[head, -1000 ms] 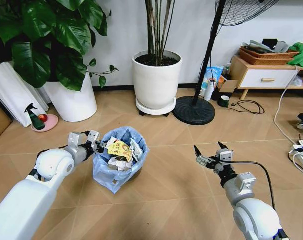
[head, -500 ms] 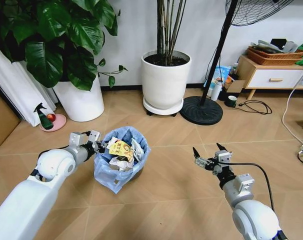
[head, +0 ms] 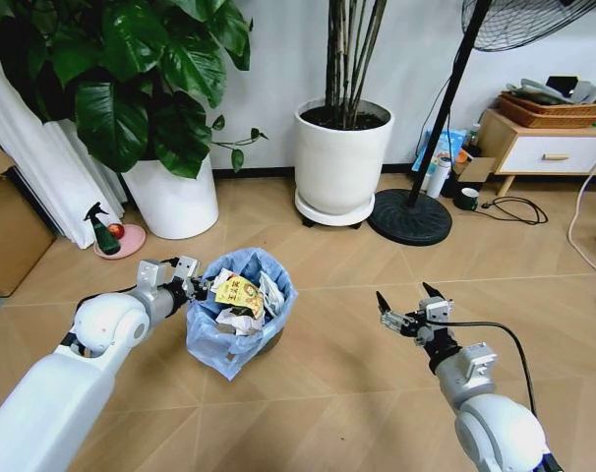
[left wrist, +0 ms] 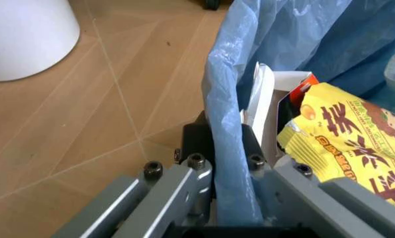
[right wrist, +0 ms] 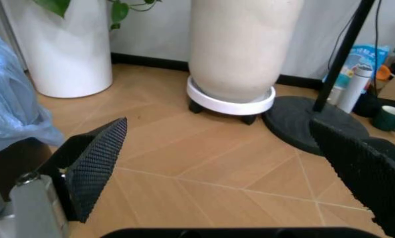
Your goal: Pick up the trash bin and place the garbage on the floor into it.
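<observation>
The yellow wrapper (left wrist: 346, 141) on top of the garbage (head: 241, 300) carries large dark red Chinese characters that I cannot read, plus a small green patch of lettering too small to make out. One trash bin (head: 237, 317) hangs from the left gripper, lined with a blue bag (left wrist: 227, 129) and filled with crumpled white paper and wrappers. The left gripper (head: 188, 287) has its jaws clamped on the bin's rim, bag included. The right gripper (head: 404, 307) hovers above the floor, well apart from the bin, jaws spread wide. Behind stand two white plant pots (head: 342, 162), one fan stand (head: 409, 216) and one green spray bottle (head: 103, 230).
</observation>
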You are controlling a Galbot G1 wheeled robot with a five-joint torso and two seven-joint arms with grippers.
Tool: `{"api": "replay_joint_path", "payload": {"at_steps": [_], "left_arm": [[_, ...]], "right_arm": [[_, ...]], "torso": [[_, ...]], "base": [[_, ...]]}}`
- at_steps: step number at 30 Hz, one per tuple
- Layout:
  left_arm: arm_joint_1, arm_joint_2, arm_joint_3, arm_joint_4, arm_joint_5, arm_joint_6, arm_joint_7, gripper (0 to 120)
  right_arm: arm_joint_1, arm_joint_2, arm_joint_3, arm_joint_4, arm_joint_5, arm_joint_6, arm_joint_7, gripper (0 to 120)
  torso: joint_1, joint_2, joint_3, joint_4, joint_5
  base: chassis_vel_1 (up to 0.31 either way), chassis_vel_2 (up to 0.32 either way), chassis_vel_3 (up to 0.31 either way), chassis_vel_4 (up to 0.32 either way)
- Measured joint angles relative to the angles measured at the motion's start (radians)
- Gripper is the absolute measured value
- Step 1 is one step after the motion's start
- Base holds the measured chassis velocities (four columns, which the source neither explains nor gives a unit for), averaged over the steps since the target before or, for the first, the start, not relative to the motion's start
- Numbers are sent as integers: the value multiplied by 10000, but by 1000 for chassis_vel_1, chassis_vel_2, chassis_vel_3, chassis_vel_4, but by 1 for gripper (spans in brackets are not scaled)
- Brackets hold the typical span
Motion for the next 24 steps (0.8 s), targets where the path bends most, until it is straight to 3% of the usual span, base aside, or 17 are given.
{"api": "replay_joint_path", "payload": {"at_steps": [24], "left_arm": [[-36,-42,-29,33,5,0,0,0]], "right_arm": [[113,-176,-213,-91,20,-13,9,100]], "torso": [[-1,0,0,1,-1]], "base": [[137,125,-136,-134]]}}
